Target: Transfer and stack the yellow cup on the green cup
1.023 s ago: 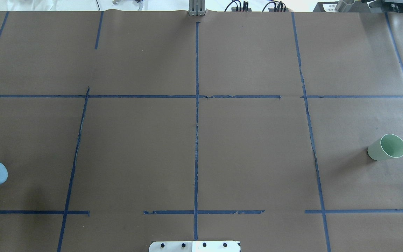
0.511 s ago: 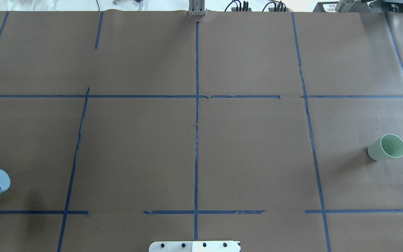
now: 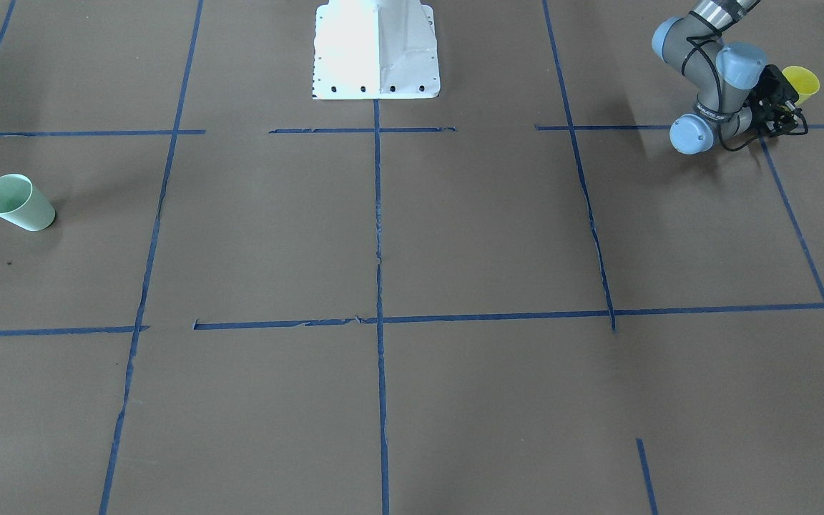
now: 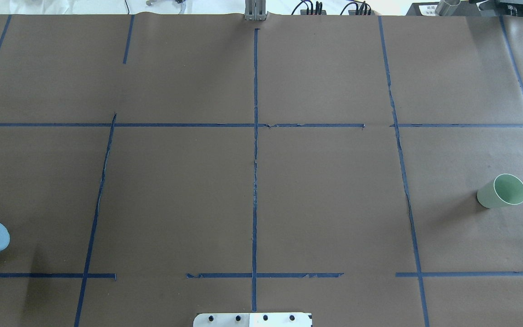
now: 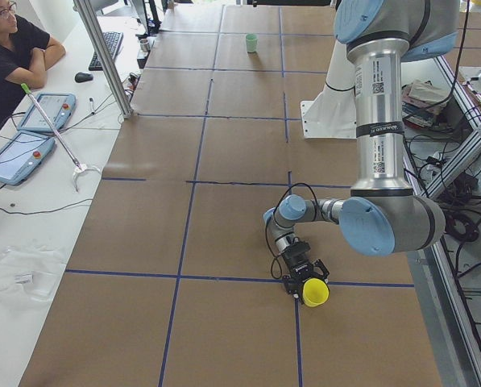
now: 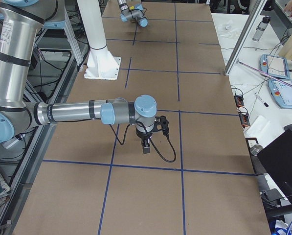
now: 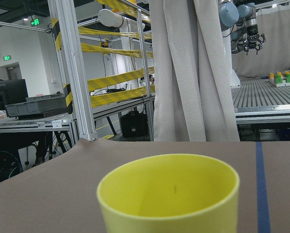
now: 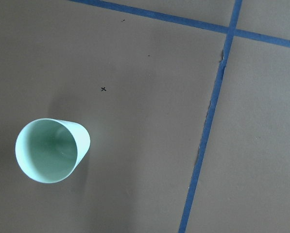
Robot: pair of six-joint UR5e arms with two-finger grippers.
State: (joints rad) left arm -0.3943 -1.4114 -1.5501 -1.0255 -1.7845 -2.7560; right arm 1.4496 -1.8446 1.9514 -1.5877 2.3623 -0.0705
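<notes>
The yellow cup [image 5: 314, 293] is seen at the far left end of the brown surface [image 4: 175, 190]. It is close to where two blue tape lines [image 4: 254, 181] cross. It is found right at the tips of the left hand [image 5: 306, 280], which is turned sideways and kept low near the surface. Whether the left hand is squeezing the cup or only set around it cannot be told. In the left wrist view the cup's round mouth is seen from very near.

The green cup [image 4: 501, 191] is stood with its mouth up at the other end of the surface, well apart from the yellow one. It is looked down on from the right wrist view. The right hand [image 6: 146, 147] is pointed down over the surface. Whether it is open or closed cannot be told.
</notes>
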